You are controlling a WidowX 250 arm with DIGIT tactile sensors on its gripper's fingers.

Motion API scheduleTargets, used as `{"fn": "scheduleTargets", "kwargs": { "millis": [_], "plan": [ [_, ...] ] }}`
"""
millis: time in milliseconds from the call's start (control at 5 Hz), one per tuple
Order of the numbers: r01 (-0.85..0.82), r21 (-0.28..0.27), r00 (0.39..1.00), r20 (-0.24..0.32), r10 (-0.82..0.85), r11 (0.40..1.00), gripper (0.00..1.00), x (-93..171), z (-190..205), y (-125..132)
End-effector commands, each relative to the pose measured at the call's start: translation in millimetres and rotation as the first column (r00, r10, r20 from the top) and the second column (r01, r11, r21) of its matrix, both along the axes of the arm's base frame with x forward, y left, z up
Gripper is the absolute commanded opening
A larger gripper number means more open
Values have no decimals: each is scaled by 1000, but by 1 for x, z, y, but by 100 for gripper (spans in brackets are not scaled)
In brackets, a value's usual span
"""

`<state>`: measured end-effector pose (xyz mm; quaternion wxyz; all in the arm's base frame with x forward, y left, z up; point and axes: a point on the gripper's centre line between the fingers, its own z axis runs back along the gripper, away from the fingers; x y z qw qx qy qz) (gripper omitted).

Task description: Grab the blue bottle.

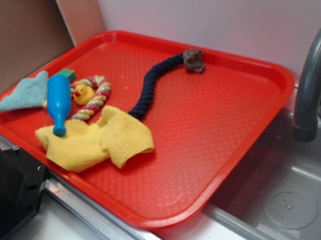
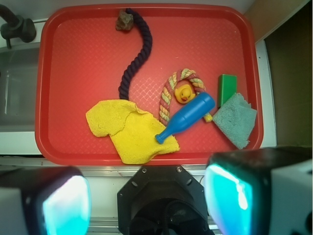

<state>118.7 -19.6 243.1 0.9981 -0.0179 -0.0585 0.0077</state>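
The blue bottle (image 1: 58,101) lies on its side on the red tray (image 1: 215,128), its neck resting on a yellow cloth (image 1: 97,138) and its fat end by a yellow rubber duck (image 1: 83,93). In the wrist view the bottle (image 2: 187,117) lies diagonally, neck toward the lower left, on the tray (image 2: 78,73). My gripper (image 2: 146,200) is open and empty, high above and off the tray's near edge, fingers wide apart at the bottom of the wrist view. The gripper itself does not show in the exterior view.
A dark navy rope (image 2: 134,54) curves across the tray. A multicoloured rope ring (image 2: 171,90) circles the duck. A green block (image 2: 226,88) and a light blue cloth (image 2: 235,120) lie beside the bottle. A sink (image 1: 294,199) with a grey tap (image 1: 309,85) is beside the tray.
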Motion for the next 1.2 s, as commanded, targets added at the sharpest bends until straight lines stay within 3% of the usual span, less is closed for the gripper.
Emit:
{"fn": "scheduleTargets", "kwargs": {
  "millis": [0, 200, 400, 600, 1000],
  "plan": [
    [0, 0, 1000, 0, 0, 1000, 100, 0, 0, 0],
    [-234, -22, 972, -11, 234, 972, 100, 5, -43, 33],
    [-466, -51, 884, -11, 467, 883, 100, -1, -78, 63],
    [-624, -42, 781, 18, 625, 780, 100, 5, -114, 77],
    [-596, 8, 803, 6, 596, 803, 100, 47, -152, 75]
  ]
}}
